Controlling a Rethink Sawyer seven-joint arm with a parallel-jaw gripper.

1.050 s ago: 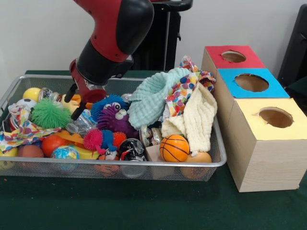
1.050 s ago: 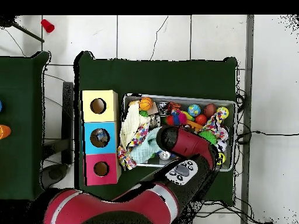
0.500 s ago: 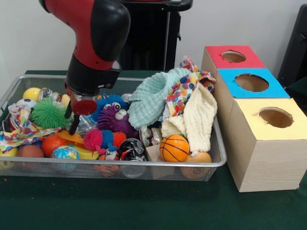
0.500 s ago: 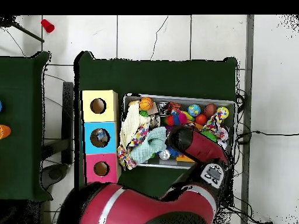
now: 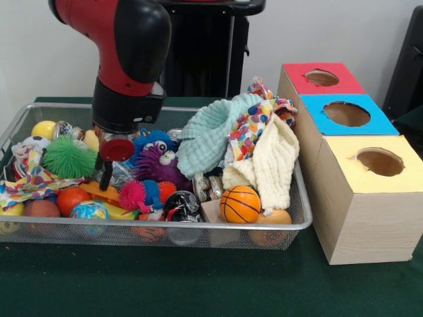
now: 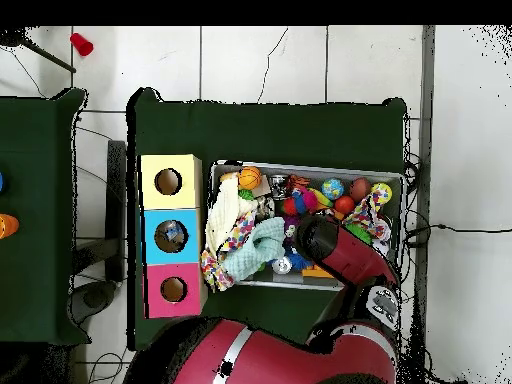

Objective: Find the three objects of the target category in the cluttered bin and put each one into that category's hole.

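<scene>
Front view: the red and black arm (image 5: 122, 46) comes down over the wire mesh bin (image 5: 218, 228) on the green-covered counter (image 5: 198, 284), and its tool (image 5: 109, 165) hangs low among the toys. One dark finger (image 5: 106, 177) shows below a round red piece, its tip down by a flat orange toy (image 5: 99, 191); whether the tool is spread or closed, and whether it has anything, I cannot tell.

Just beside the tool sits a purple furry toy with big eyes (image 5: 157, 165), a blue fuzzy one behind it. Toward the bin's other end lies a green spiky ball (image 5: 68, 157), with a yellow ball (image 5: 43, 129) behind it. Along the bin's front edge: a pink spiky ball (image 5: 132, 195), a small globe-patterned ball (image 5: 89, 211), a little orange basketball (image 5: 239, 203).

At the box end of the bin, cloths are heaped up: a mint green knitted cloth (image 5: 211, 135), a cream one (image 5: 271, 165), and a spotted multicoloured one (image 5: 254, 122).

Beside the bin stand three wooden boxes, each with a round hole: a red-topped box (image 5: 320, 79), a blue-topped box (image 5: 347, 113), a yellow-topped box (image 5: 377, 162).

Overhead view: the arm (image 6: 340, 250) covers the middle of the bin (image 6: 395, 178), and the tool itself is hidden under it.
</scene>
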